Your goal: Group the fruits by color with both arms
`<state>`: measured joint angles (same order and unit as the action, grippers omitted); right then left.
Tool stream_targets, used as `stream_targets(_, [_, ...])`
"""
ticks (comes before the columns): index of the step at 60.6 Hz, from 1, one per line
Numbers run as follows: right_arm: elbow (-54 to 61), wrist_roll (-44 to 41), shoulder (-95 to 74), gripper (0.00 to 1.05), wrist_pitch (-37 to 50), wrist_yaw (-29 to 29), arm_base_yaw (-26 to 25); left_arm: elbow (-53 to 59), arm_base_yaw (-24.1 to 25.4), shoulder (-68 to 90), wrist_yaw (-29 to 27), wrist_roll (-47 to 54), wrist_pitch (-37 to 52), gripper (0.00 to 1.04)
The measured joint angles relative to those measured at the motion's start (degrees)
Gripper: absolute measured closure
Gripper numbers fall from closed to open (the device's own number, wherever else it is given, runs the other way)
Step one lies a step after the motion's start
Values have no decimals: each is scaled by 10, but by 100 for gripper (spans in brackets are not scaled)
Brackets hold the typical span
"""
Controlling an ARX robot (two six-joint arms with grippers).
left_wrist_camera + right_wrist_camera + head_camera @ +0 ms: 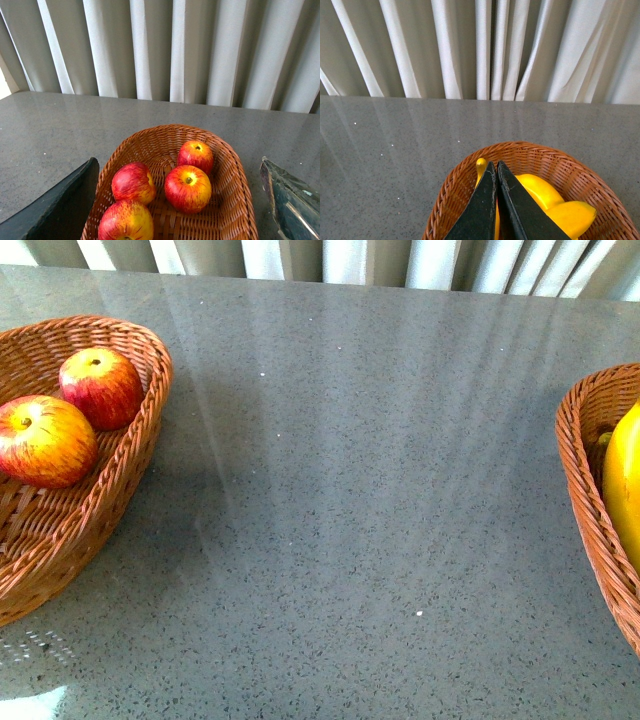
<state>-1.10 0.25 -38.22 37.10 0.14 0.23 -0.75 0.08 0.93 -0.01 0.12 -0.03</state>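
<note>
Two red, yellow-streaked apples [100, 385] [45, 440] lie in the left wicker basket [130, 455] in the front view. From the left wrist, several apples [188, 189] show in that basket [235, 200]. My left gripper [178, 162] hangs open above them, holding nothing, one finger [55, 210] on each side of the basket. Yellow bananas [540, 192] lie in the right basket [530, 147], and one shows as a yellow edge [625, 480] in the front view. Above the bananas my right gripper [495, 165] is shut, with nothing between its fingers. Neither arm shows in the front view.
The grey speckled tabletop [350, 490] stretches between the two baskets. White pleated curtains [485, 45] hang behind the table's far edge. The right basket [590, 480] is cut off by the front view's edge.
</note>
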Motion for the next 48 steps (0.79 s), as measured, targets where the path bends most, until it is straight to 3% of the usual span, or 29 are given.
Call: stream_targets(48, [1,0,228,103,-217,0,0,0,0,0,0,0,0,9])
